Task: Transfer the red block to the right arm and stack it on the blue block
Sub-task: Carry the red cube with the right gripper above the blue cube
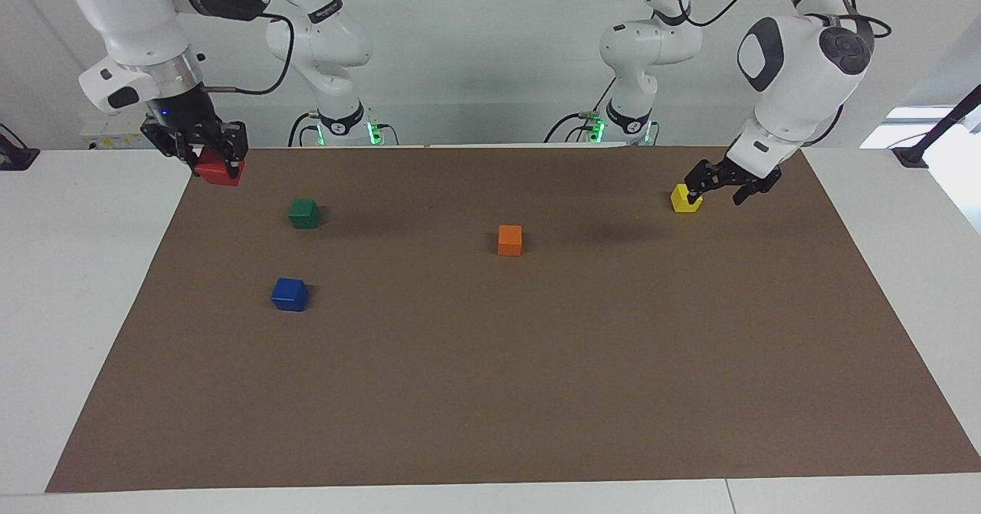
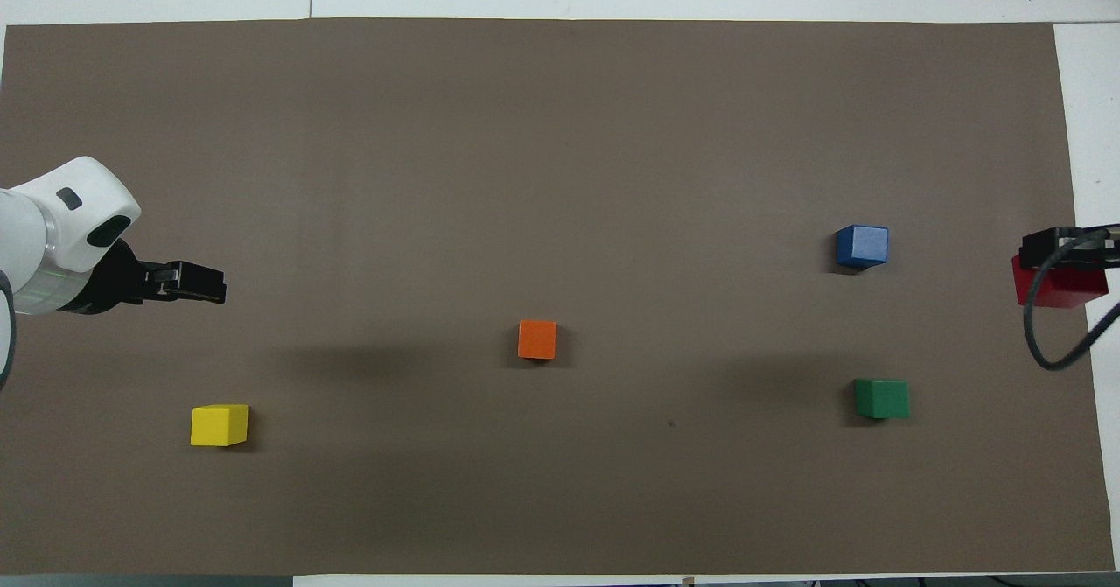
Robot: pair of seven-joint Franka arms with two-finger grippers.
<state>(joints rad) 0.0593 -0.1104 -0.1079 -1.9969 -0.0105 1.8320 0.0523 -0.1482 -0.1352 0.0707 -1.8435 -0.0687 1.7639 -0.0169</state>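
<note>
The right gripper (image 1: 218,152) has its jaws closed on the red block (image 1: 221,170), held in the air over the brown mat's (image 1: 490,391) edge at the right arm's end of the bench (image 1: 77,284). In the overhead view the block (image 2: 1059,285) shows only partly beneath the gripper (image 2: 1063,250), so how deep the grip sits cannot be judged there. The transfer to this arm appears complete; the stacking is not yet done.

The blue block (image 1: 289,294) rests on the mat, well apart from the red block, with the green block (image 1: 303,213) nearer to the robots. An orange block (image 1: 510,240) lies mid-mat.

The left gripper (image 1: 716,184) hangs with its jaws spread and empty near the yellow block (image 1: 686,198) at the left arm's end; the overhead view shows it clear of that block (image 2: 219,424). This arm is moving.

Risks noted:
- The blue top face is no larger than the red block's base. A small lateral offset on lowering would probably leave the red block overhanging or tipping off.
- A descent that is too low or too quick could shove the blue block aside.
- If the red block is gripped off-square, it may twist on release.
</note>
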